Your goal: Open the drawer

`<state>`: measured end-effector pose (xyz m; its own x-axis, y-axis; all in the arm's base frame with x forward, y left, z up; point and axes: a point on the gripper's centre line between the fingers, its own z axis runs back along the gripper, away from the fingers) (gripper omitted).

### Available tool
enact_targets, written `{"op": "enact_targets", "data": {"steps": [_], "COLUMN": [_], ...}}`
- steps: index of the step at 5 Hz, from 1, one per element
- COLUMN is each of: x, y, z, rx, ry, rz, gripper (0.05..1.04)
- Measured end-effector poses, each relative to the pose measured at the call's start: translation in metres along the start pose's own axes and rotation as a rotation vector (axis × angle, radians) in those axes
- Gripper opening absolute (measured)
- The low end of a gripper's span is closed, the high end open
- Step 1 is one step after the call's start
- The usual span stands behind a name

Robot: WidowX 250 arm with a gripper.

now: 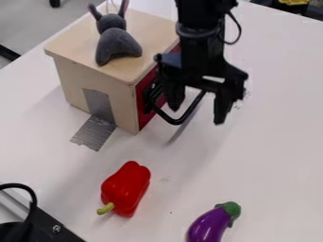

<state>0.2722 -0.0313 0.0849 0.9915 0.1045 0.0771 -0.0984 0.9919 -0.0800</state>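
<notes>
The black gripper (pixel 197 115) hangs at the right side of the wooden box, its two fingers spread apart and pointing down. The drawer's red front (pixel 146 97) is on the box's right face and looks flush with it. A black looped handle (pixel 178 121) sticks out from that front. Its outer bar runs up between the fingers in this view; whether either finger touches it I cannot tell. The arm hides the upper part of the red front.
The wooden box (pixel 95 49) is taped to the white table (pixel 265 156) with grey tape (pixel 95 132). On its top sits a grey plush toy (pixel 116 43). A red toy pepper (pixel 126 188) and a purple toy eggplant (pixel 208 227) lie nearer the front. Black equipment (pixel 47 227) occupies the lower left corner.
</notes>
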Motion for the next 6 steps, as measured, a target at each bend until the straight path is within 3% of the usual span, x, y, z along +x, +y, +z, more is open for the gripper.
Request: {"op": "enact_targets", "data": {"steps": [2,5,6], "x": [0.038,0.038,0.037], "y": [0.014,0.016,0.015], "z": [-0.024,-0.078,-0.078], "rx": [0.059,0.161,0.16], "ry": [-0.002,0.086,0.089], "rz": [-0.055,-0.137,-0.133], "gripper": [0.999,0.964,0.686]}}
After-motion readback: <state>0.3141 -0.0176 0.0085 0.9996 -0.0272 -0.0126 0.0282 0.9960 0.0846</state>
